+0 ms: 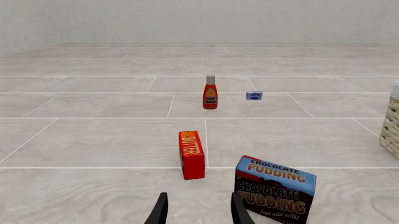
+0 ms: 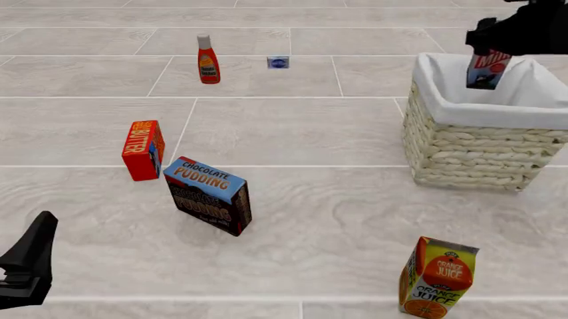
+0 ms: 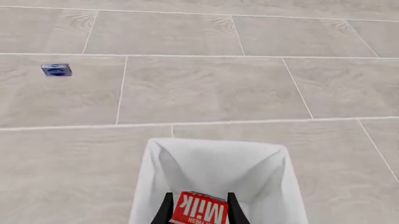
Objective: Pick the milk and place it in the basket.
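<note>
The milk (image 2: 487,70), a slim carton with a red top and dark bottom, hangs tilted over the open mouth of the basket (image 2: 479,143), a pale woven wicker basket with white cloth lining. My right gripper (image 2: 493,41) is shut on the carton's top. In the right wrist view the milk (image 3: 199,208) sits between the two fingers, above the basket's white lining (image 3: 218,168). My left gripper (image 1: 197,212) is open near the table's front left, with nothing between its fingers. In the front view both grippers' dark bodies show.
A red butter box (image 2: 143,149) and a chocolate pudding box (image 2: 209,195) stand left of centre. A red sauce bottle (image 2: 207,61) and a small blue-white tin (image 2: 279,62) are at the back. An orange juice carton (image 2: 439,278) stands front right.
</note>
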`<state>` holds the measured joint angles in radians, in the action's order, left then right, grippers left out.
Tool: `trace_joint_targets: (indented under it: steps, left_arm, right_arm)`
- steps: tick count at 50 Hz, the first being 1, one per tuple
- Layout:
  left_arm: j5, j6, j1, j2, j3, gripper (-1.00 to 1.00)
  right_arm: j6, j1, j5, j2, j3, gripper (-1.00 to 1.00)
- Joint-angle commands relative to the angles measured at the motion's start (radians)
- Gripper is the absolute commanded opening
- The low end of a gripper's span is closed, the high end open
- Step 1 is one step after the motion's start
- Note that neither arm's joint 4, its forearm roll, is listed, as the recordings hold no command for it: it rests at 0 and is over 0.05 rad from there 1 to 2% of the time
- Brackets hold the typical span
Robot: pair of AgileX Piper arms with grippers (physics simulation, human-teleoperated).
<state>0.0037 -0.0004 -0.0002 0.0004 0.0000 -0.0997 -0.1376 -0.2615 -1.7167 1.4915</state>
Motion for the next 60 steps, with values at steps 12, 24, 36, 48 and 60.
trace_joint_targets:
  steps: [12, 24, 36, 48, 60]
  left_arm:
    - [0.000, 0.000, 0.000, 0.000, 0.000, 1.00]
    - [0.000, 0.000, 0.000, 0.000, 0.000, 1.00]
    - [0.000, 0.000, 0.000, 0.000, 0.000, 1.00]
    - [0.000, 0.000, 0.000, 0.000, 0.000, 1.00]
    - [0.000, 0.000, 0.000, 0.000, 0.000, 1.00]
  right_arm:
    - [0.024, -0.052, 0.027, -0.146, 0.086, -1.00]
    - [0.032, -0.052, 0.030, -0.202, 0.107, -1.00]
    - [0.042, -0.050, 0.035, -0.271, 0.126, -1.00]
    - [0.047, -0.048, 0.042, -0.310, 0.131, -1.00]
    - [0.043, -0.048, 0.047, -0.318, 0.126, -1.00]
